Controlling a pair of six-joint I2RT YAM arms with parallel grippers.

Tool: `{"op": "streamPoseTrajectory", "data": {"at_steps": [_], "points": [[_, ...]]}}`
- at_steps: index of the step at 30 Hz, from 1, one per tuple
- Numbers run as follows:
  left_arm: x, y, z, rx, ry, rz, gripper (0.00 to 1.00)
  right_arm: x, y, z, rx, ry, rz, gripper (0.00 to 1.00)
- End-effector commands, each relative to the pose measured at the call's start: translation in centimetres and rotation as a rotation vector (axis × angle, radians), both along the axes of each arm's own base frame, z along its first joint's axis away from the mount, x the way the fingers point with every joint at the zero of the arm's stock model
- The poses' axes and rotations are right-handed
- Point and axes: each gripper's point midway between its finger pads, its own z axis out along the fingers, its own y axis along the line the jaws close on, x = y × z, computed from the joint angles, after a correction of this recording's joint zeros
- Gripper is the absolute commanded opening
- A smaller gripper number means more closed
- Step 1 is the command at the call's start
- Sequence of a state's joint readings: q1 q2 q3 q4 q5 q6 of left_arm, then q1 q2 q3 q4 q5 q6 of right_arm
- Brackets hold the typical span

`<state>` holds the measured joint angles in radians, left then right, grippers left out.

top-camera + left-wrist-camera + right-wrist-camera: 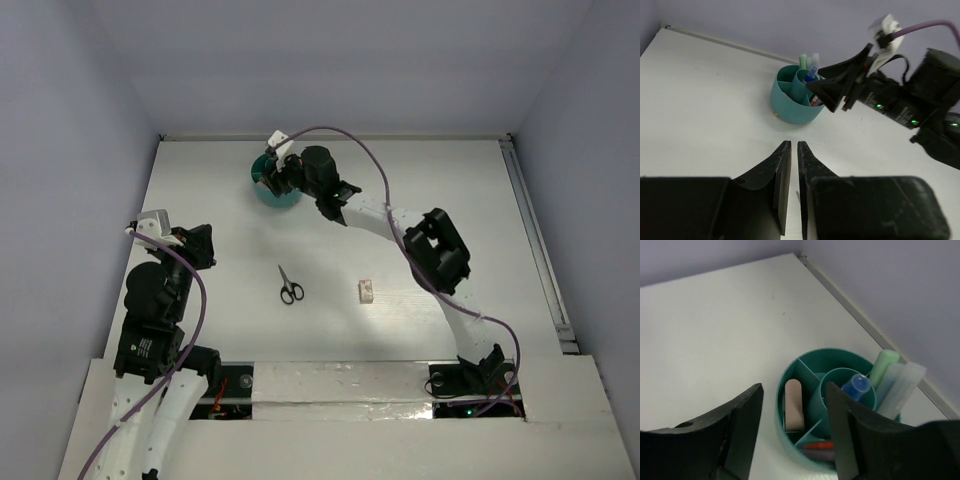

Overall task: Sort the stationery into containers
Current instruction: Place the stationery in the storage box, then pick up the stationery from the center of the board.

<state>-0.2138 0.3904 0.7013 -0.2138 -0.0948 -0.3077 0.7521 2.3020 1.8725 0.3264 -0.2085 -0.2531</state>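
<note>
Organiser (825, 360) teal. Inside: pink eraser (793, 405), blue bottle cap (856, 385), pale green pen (883, 365), 2 frosted whitish pens (905, 385), orange-red pen (817, 445). Table (450, 170) white. Scissors (290, 286): black handles. Loose eraser (365, 291) whitish. Cable (350, 132) purple. Arm (370, 215) white w/ black joints.

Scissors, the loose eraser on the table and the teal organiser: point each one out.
scissors (288, 284), top external view, at the pivot between blades and handles.
eraser (366, 291), top external view, middle of its top face.
teal organiser (790, 107), left wrist view, on its outer wall.
</note>
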Motion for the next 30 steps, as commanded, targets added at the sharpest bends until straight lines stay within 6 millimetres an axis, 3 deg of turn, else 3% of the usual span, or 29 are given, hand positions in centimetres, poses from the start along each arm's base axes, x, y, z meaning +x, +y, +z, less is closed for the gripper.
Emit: {"op": "streamPoseTrajectory", "data": {"at_steps": [1, 2, 3, 4, 5, 6, 7, 10, 11, 14, 16, 17, 18, 20, 24, 30], "points": [[0.1, 0.1, 1.7, -0.004, -0.06, 0.002, 0.08, -2.0, -1.8, 9.8, 0.197, -0.058, -0.002, 0.56], [0.1, 0.1, 1.7, -0.004, -0.06, 0.001, 0.08, -2.5, -2.2, 9.9, 0.21, -0.036, -0.007, 0.44], [0.0, 0.0, 1.7, -0.005, -0.062, -0.001, 0.08, -3.2, -2.9, 7.4, 0.188, 0.03, -0.024, 0.37], [0.0, 0.1, 1.8, -0.006, -0.066, -0.001, 0.08, -4.0, -4.1, 8.8, 0.239, 0.071, -0.055, 0.27], [-0.1, 0.1, 1.8, -0.006, -0.069, -0.001, 0.08, -4.6, -4.9, 8.3, 0.246, 0.098, -0.077, 0.05], [-0.1, 0.1, 1.9, -0.006, -0.071, -0.001, 0.08, -5.1, -5.8, 7.4, 0.263, 0.156, -0.11, 0.0], [-0.3, 0.1, 2.0, -0.009, -0.077, 0.001, 0.08, -6.0, -7.7, 4.7, 0.26, 0.263, -0.194, 0.0], [-0.7, -0.1, 2.4, -0.014, -0.093, -0.014, 0.08, -7.8, -11.0, 0.4, 0.266, 0.437, -0.342, 0.0], [-0.8, -0.1, 2.3, -0.014, -0.093, -0.013, 0.08, -9.4, -12.8, -2.3, 0.231, 0.502, -0.384, 0.0], [-1.2, -0.2, 2.9, -0.019, -0.115, -0.022, 0.08, -12.7, -17.1, -7.1, 0.137, 0.6, -0.515, 0.0], [-1.5, -0.4, 3.0, -0.022, -0.123, -0.033, 0.08, -14.3, -19.6, -8.3, 0.098, 0.614, -0.628, 0.11], [-1.6, -0.4, 3.0, -0.022, -0.124, -0.033, 0.08, -16.0, -21.8, -10.4, 0.025, 0.646, -0.698, 0.42], [-1.7, -0.4, 3.0, -0.023, -0.126, -0.033, 0.08, -16.6, -22.9, -9.3, 0.046, 0.638, -0.737, 0.59], [-2.0, -0.5, 3.3, -0.028, -0.139, -0.04, 0.08, -18.5, -24.9, -10.4, 0.009, 0.686, -0.797, 0.77], [-2.1, -0.5, 3.3, -0.03, -0.142, -0.042, 0.08, -21.5, -27.0, -12.5, -0.065, 0.799, -0.851, 0.77], [-2.2, -0.4, 3.4, -0.035, -0.147, -0.036, 0.09, -23.9, -26.3, -15.6, -0.183, 0.936, -0.798, 0.69]]}}
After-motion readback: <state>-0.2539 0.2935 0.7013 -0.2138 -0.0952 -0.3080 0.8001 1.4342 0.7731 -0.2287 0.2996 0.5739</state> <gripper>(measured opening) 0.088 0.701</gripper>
